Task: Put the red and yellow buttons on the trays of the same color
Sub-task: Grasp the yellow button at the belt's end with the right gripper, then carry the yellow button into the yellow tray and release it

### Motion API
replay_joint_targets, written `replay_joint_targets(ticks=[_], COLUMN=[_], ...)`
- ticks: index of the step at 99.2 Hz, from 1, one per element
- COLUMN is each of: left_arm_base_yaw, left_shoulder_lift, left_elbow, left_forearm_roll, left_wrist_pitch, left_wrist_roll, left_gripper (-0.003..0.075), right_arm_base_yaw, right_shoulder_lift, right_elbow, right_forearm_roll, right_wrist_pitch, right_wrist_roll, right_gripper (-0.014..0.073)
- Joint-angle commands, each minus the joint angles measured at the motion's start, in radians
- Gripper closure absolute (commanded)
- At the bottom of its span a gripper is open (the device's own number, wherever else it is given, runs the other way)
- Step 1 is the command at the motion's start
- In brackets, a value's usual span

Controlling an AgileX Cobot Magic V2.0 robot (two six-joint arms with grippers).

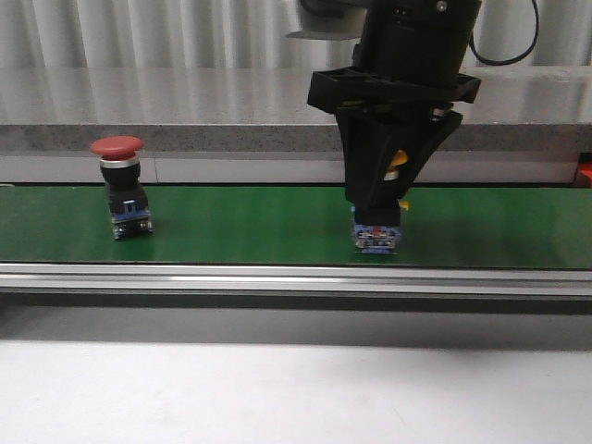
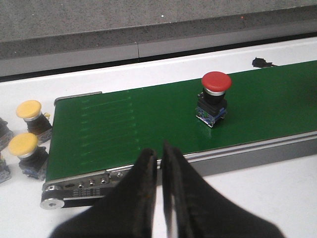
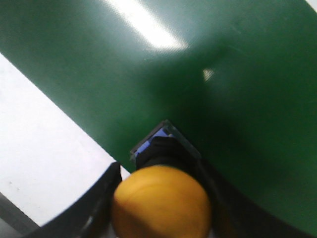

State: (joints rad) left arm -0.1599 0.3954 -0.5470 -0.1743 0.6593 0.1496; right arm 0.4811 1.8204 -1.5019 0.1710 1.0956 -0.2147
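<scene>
The red button (image 1: 118,185) stands upright on the green conveyor belt (image 1: 259,222) at the left; it also shows in the left wrist view (image 2: 214,96). My right gripper (image 1: 376,211) reaches down from above and is shut on the yellow button (image 1: 376,233), whose blue base is at the belt near its front edge. In the right wrist view the yellow cap (image 3: 161,206) fills the space between the fingers (image 3: 101,198). My left gripper (image 2: 159,151) is shut and empty, held high and well short of the belt, apart from the red button. The edge of a red tray is in view at the far right, behind the belt.
Two spare yellow-capped buttons (image 2: 28,115) (image 2: 25,148) stand on the white table past the belt's end roller (image 2: 52,198). A metal rail (image 1: 296,276) runs along the belt's front edge. A grey ledge (image 1: 185,134) lies behind the belt.
</scene>
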Motion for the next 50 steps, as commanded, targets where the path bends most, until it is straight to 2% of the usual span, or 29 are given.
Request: replay_joint_targets(ticks=[1,23,50], left_arm_base_yaw=[-0.009,-0.009,-0.009], left_shoulder_lift=[0.006,0.006,0.006], left_elbow=[-0.026,-0.026,-0.026], left_forearm_roll=[-0.018,-0.018,-0.018], left_wrist_pitch=[-0.079,-0.079,-0.079], left_wrist_roll=[0.000,0.000,0.000], left_gripper=[0.0726,0.0726,0.0726], right_arm_base_yaw=[-0.005,-0.073,-0.325], right_shoulder_lift=[-0.066,-0.179,-0.333], right_elbow=[-0.034,-0.034,-0.034], right_forearm_roll=[0.007,-0.011,-0.141], right_wrist_pitch=[-0.005,-0.005,0.020], right_wrist_roll=[-0.009,-0.002,0.109], right_gripper=[0.0433,0.0433,0.0433])
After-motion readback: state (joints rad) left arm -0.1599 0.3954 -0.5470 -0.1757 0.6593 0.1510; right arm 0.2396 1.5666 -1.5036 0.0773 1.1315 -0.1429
